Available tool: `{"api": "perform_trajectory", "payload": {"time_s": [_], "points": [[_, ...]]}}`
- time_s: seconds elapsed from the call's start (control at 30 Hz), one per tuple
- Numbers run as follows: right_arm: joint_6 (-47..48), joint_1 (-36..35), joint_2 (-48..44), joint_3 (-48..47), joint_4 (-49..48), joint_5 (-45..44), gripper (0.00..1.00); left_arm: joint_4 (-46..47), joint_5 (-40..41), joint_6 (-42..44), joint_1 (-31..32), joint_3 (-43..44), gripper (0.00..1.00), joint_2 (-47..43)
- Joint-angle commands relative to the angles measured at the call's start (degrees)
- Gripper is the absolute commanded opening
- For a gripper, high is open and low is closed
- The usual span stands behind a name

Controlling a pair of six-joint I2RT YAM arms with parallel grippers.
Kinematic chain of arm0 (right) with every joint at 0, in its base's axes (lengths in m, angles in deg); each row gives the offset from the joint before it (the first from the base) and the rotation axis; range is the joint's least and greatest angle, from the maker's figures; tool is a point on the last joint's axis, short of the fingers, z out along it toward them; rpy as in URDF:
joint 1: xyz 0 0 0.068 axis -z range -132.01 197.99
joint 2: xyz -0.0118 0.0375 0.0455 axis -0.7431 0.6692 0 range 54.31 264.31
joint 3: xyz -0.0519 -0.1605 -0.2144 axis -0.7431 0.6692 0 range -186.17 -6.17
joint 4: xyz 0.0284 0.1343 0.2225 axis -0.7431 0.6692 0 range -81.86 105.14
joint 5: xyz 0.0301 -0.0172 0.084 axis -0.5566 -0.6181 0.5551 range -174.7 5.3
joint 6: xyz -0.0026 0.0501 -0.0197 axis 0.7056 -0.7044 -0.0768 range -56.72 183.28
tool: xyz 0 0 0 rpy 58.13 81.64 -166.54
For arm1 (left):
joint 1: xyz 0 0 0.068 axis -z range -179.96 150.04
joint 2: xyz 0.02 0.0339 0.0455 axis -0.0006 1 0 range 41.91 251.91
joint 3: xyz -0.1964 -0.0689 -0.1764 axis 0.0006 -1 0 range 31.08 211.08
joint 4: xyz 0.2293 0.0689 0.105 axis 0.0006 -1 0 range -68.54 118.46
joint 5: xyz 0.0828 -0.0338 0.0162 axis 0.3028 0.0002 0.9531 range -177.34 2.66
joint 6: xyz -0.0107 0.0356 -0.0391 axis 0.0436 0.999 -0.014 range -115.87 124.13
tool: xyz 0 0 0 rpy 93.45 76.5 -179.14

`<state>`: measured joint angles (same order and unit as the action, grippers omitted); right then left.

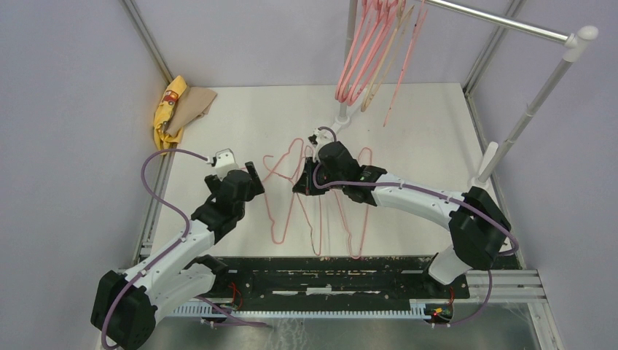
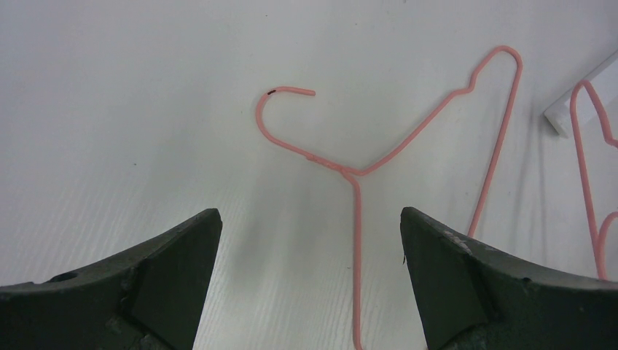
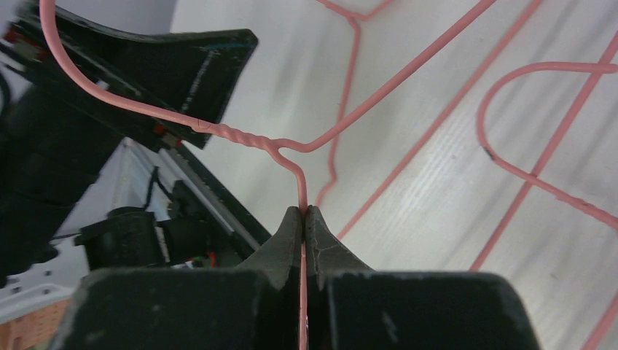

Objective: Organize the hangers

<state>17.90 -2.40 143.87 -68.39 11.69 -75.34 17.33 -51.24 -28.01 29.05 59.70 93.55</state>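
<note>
Your right end effector (image 3: 304, 219) is pinching a thin pink wire hanger (image 3: 240, 136) by one strand, left end effector (image 2: 310, 213) spread, risking it swivelling into neighbouring pink wire hangers (image 2: 358, 255).

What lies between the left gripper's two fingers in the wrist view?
A straight wire of the thin pink hanger runs between the open fingers of the left gripper, touching neither; around it only white table. The left wrist view shows this.
</note>
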Motion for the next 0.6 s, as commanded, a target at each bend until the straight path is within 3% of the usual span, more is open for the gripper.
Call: {"api": "perform_trajectory", "payload": {"time_s": [0.0, 0.33, 0.43, 0.57], "points": [[-5.13, 0.85, -2.69, 0.17, -9.66, 4.8, 0.01, -0.8, 3.28, -4.28, 0.1, 0.71, 0.99, -1.43], [-10.4, 2.49, -9.07, 2.25, -18.15, 11.97, 0.01, -2.03, 2.46, -5.0, 0.07, 0.78, 0.99, -1.61], [-9.18, 2.49, -14.44, 1.69, -14.68, 11.76, 0.01, -1.72, 2.27, -5.29, 0.08, 0.43, 0.99, -1.37], [-3.57, 2.45, -23.93, -1.72, -2.31, 8.13, 0.01, -0.87, 1.61, -4.89, 0.06, 0.45, 0.99, -0.06]]}}
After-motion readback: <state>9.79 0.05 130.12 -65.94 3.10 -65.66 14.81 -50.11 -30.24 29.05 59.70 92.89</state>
